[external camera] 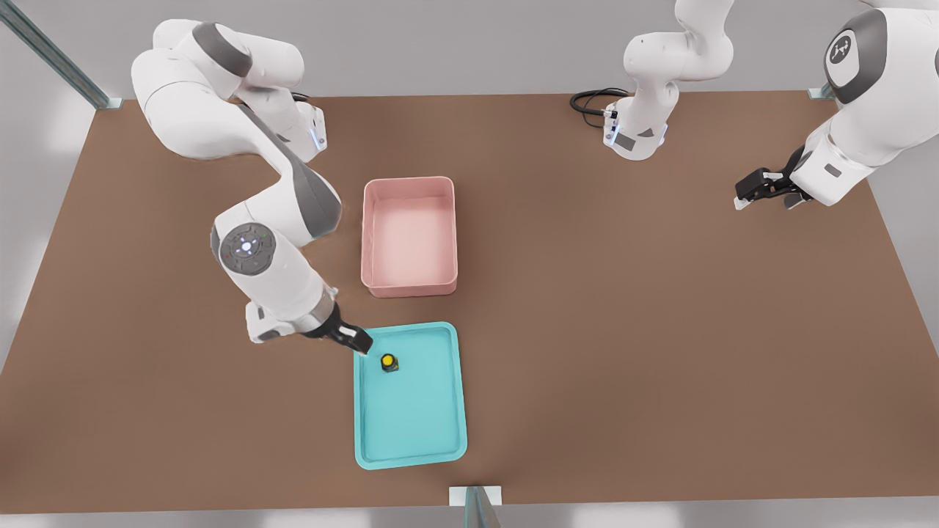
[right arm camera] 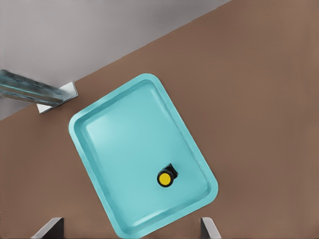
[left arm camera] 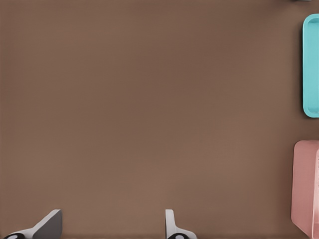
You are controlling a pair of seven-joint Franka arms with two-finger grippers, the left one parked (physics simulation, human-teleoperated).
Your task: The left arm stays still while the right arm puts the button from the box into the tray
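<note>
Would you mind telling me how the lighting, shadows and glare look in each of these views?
Front view: soft, even light; pale patches on the table, a faint shadow beside the box, and the gripper at the tray corner beside the button. Right wrist view: a mild sheen on the tray floor, the button crisp, and the fingertips apart. Left wrist view: flat, uniform brown, no glare.

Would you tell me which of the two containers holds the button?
The turquoise tray, beside the gripper, holds the button; the pink box is empty.
</note>
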